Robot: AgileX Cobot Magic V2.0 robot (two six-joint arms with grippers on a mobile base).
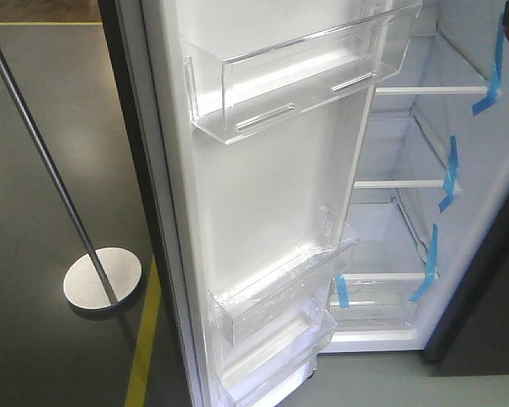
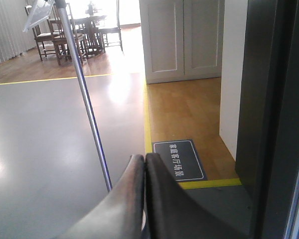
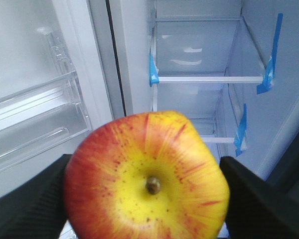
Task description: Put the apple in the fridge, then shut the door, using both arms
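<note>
A red apple (image 3: 139, 169) with a yellow patch round its stem fills the lower right wrist view. My right gripper (image 3: 147, 196) is shut on it, one black finger (image 3: 25, 204) on each side. Behind it the fridge (image 3: 204, 78) stands open, white inside, with glass shelves and blue tape strips. The front view shows the fridge (image 1: 424, 182) at right and the door (image 1: 271, 186) swung wide, its white inner face carrying clear bins. My left gripper (image 2: 145, 160) is shut on nothing, low beside the door's dark outer edge (image 2: 274, 124). Only the edge of my right gripper, with part of the apple, shows in the front view, at the top right corner.
A metal pole (image 1: 42, 161) on a round base (image 1: 102, 280) stands on the grey floor left of the door. Yellow floor tape (image 1: 144, 339) runs beside it. A dark floor sign (image 2: 179, 159), white cabinets (image 2: 182, 37) and a dining table with chairs (image 2: 74, 30) lie beyond.
</note>
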